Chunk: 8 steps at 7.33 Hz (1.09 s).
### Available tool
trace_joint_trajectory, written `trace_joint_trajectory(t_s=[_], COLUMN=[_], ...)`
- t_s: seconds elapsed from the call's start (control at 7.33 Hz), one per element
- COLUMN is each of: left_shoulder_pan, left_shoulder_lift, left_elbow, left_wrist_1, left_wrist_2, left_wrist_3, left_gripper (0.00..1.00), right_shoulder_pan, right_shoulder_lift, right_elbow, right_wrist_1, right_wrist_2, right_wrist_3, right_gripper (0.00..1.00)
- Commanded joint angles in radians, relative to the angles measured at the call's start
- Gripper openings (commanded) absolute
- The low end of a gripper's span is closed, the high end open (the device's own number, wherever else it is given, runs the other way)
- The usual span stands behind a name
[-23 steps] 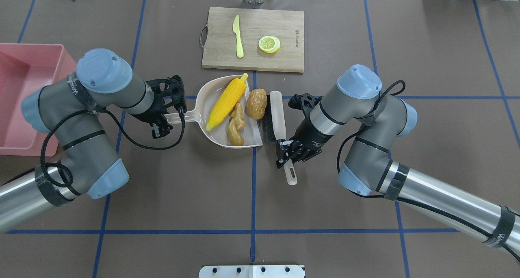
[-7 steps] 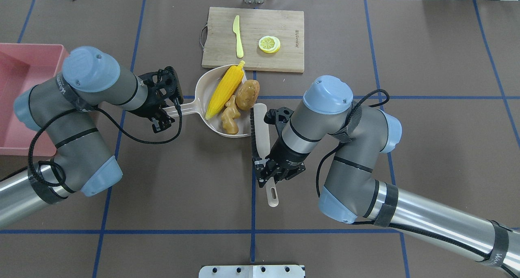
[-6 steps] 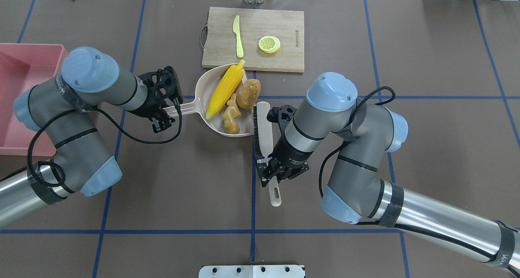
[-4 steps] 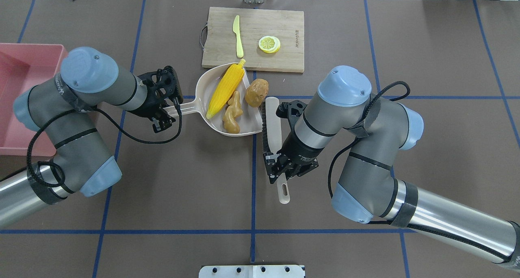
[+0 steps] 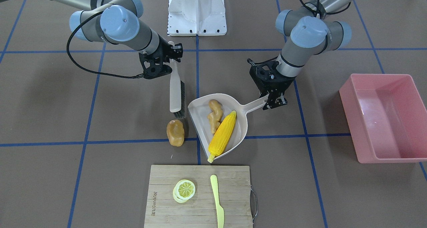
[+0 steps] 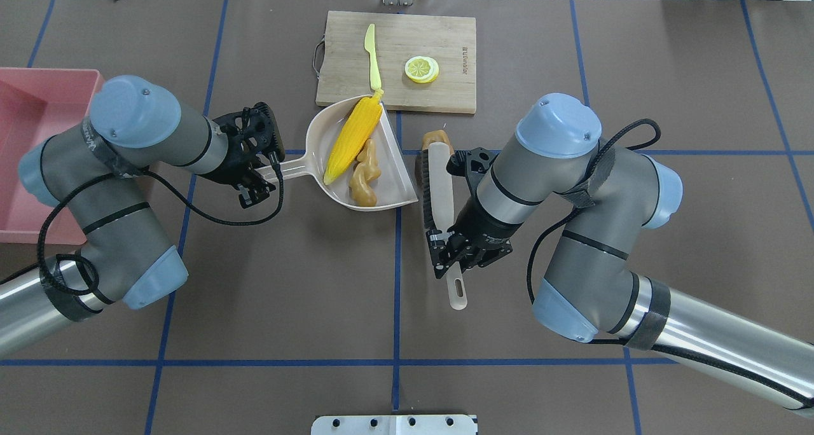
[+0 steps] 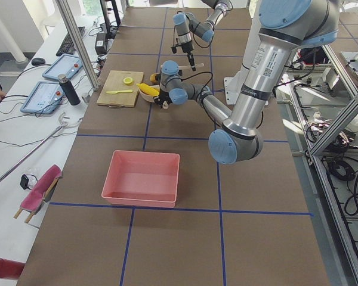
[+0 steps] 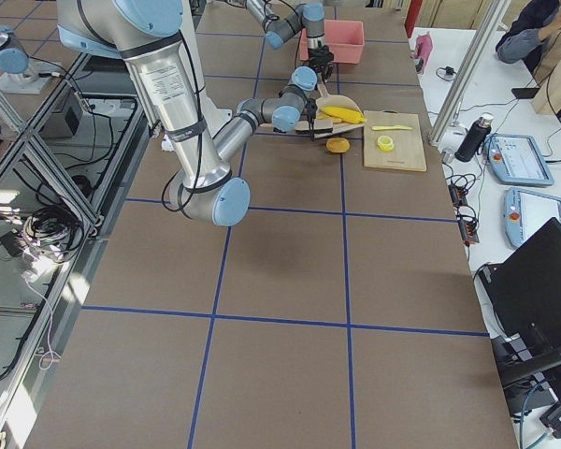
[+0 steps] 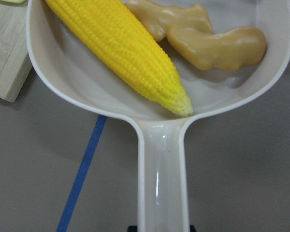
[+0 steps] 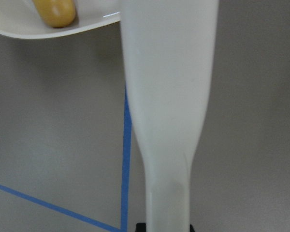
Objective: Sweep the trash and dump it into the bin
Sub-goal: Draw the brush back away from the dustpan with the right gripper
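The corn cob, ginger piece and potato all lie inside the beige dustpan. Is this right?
No. The front-facing view shows the tan oval potato on the table, outside the beige dustpan; the yellow corn cob and knobbly ginger piece lie inside.

The pink bin (image 7: 142, 179) sits near on the table (image 7: 185, 238), well apart from the far wooden board (image 7: 120, 88).

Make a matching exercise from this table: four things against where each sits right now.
Things:
1. corn
2. potato
3. lemon slice
4. brush

Places:
A. on the cutting board
B. in the right gripper
C. in the dustpan
D. on the table, outside the dustpan

Pairs: 1-C, 2-D, 3-A, 4-B
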Motion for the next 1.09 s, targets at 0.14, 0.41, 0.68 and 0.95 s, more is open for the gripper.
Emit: trace_joint_trajectory(t_s=[0.14, 0.41, 0.68, 0.95], left_shoulder_pan=[0.000, 0.011, 0.017, 0.017], left_shoulder_lift=[0.000, -0.001, -0.001, -0.004], left_elbow=[0.000, 0.001, 0.013, 0.010], left_wrist_1=[-0.001, 0.010, 0.010, 0.007], left_wrist_2=[-0.005, -0.041, -0.116, -0.127], left_wrist_3=[-0.004, -0.004, -0.004, -0.004], left_gripper=[0.00, 0.00, 0.00, 0.00], right_shoulder_pan=[0.089, 0.183, 0.261, 0.240], right_shoulder_lift=[-0.004, -0.057, -0.076, -0.097], right_elbow=[-0.019, -0.044, -0.131, -0.147], right_wrist_1=[0.003, -0.001, 0.000, 0.000], right_wrist_2=[0.063, 0.126, 0.198, 0.207], right_wrist_3=[-0.044, -0.167, -0.289, -0.302], right_gripper=[0.00, 0.00, 0.00, 0.00])
